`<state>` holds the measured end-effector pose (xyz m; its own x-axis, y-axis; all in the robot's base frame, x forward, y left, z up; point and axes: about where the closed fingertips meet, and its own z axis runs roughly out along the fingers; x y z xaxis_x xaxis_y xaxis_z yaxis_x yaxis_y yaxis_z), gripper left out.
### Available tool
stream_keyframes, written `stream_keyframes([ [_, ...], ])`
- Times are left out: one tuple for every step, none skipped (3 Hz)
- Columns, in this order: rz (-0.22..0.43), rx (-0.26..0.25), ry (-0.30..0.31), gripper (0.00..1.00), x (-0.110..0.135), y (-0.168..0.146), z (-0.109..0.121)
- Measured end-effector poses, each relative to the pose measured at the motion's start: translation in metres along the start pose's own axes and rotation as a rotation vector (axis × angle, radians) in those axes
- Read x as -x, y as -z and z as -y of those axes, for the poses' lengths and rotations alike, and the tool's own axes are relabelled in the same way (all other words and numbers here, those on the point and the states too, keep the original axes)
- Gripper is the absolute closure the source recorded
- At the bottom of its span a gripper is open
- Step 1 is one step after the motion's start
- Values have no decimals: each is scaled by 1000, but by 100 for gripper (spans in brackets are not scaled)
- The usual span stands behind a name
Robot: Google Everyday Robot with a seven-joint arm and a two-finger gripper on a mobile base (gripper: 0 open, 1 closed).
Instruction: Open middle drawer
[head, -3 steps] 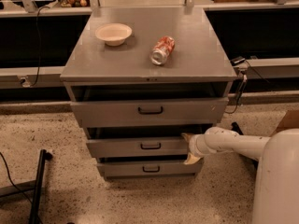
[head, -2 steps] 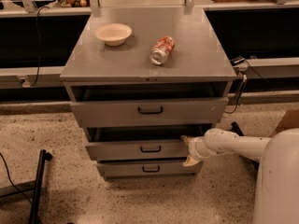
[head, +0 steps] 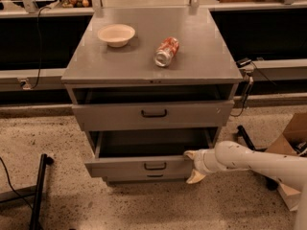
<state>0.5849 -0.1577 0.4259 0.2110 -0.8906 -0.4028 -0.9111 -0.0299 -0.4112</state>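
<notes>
The desk and the middle drawer are grey metal with a smooth matt finish, and the drawer's small bar handle is dull black. The pincer, at the right end of the middle drawer's front, looks like smooth cream plastic, and the arm behind it has a slightly glossy white shell. The bowl looks pale and matt, the soda can is shiny printed metal, and the floor is speckled stone.
</notes>
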Motion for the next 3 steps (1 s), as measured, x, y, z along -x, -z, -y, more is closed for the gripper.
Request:
stream_keyframes([
  [7, 8, -3, 5, 3, -1, -7],
  [8, 9, -3, 0, 3, -2, -7],
  [8, 9, -3, 0, 3, -2, -7],
])
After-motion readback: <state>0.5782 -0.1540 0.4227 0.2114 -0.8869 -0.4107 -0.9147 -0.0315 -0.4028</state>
